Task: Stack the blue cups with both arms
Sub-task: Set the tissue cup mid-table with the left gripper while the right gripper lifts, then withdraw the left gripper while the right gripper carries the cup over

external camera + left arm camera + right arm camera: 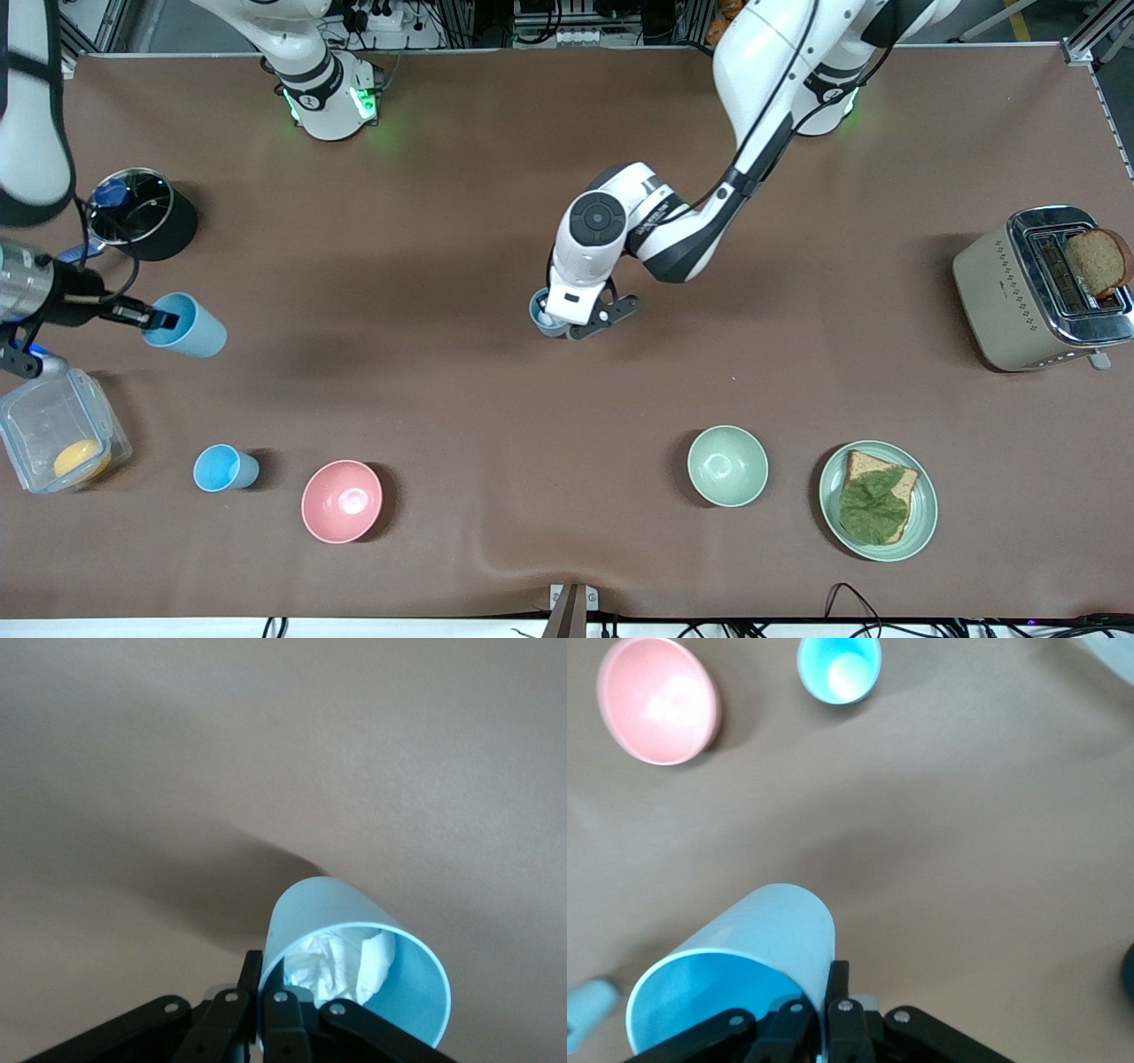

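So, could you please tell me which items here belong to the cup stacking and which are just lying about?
Job:
- left gripper, shut on paper-stuffed cup
- right gripper, shut on pale cup
- standing blue cup

Lying about:
- pink bowl
- green bowl
- toaster
- sandwich plate

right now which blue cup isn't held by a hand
The small blue cup standing beside the pink bowl. The other two cups are each pinched at the rim by a hand.

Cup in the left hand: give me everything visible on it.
The blue cup is a pale blue, handleless, tapered tumbler that looks like plastic. The left hand is shut on its rim, one finger inside and one outside. It hangs tilted above the brown table near mid-table, and crumpled white paper sits inside it.
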### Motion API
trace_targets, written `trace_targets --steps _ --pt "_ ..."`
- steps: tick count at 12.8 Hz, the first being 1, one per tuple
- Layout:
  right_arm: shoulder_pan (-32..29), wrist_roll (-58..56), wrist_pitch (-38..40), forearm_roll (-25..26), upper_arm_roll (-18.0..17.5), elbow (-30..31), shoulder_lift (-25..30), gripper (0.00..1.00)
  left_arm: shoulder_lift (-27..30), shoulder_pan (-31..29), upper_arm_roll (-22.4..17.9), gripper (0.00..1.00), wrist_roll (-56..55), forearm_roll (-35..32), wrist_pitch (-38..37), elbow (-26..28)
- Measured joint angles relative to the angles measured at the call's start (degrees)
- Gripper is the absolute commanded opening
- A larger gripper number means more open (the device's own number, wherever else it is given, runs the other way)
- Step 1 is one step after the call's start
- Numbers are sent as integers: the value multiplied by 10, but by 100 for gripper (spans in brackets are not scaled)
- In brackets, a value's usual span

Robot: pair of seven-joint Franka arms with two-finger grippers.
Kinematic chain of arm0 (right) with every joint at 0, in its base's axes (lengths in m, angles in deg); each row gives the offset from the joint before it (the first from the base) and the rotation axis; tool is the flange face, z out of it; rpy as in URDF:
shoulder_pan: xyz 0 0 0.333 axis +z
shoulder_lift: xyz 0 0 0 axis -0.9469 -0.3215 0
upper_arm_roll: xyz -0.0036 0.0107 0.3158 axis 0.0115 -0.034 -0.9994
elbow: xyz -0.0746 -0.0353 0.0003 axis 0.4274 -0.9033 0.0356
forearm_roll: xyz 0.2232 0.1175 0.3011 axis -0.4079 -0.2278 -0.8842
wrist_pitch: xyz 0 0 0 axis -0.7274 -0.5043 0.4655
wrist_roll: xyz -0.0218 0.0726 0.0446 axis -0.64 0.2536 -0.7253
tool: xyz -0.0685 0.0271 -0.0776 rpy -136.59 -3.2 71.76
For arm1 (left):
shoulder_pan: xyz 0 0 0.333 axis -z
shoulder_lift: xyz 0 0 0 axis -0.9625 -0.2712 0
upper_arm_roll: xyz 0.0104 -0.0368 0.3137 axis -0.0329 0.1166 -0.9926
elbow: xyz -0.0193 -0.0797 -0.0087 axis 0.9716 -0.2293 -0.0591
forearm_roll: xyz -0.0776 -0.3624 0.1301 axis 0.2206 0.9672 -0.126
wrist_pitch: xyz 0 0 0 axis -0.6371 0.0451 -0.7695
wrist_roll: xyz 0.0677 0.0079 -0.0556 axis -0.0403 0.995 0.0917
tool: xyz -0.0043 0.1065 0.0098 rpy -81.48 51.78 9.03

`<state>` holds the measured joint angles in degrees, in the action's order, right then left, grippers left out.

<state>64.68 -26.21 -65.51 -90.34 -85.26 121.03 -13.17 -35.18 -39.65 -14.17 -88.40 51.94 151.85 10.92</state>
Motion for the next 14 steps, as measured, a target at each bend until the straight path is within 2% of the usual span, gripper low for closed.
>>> trace_targets --steps 2,3,4,5,6,10,12,14 --pt "55 112 59 -2 -2 -33 9 0 -15 1 -1 0 0 0 25 -2" --pt "80 153 70 -2 -3 -41 9 0 -20 3 -1 4 -1 0 32 -2" --pt "100 187 72 -3 -3 -42 8 0 -21 4 -1 36 -3 0 32 -4" --pt "115 215 73 -6 -3 -41 4 0 -22 6 -1 92 -5 0 33 -5" --pt "128 237 70 -11 -3 -41 -1 0 -22 7 -1 100 -6 0 33 -5" --pt "196 349 30 -15 -4 -37 -26 0 -10 2 -6 100 -10 -2 33 -19" --pt "216 390 7 -15 -9 -28 -37 0 32 -12 -8 100 -12 -2 -9 -31" --pt "218 428 -11 -15 -24 -23 -44 0 98 -29 -11 100 -12 -8 -73 -37"
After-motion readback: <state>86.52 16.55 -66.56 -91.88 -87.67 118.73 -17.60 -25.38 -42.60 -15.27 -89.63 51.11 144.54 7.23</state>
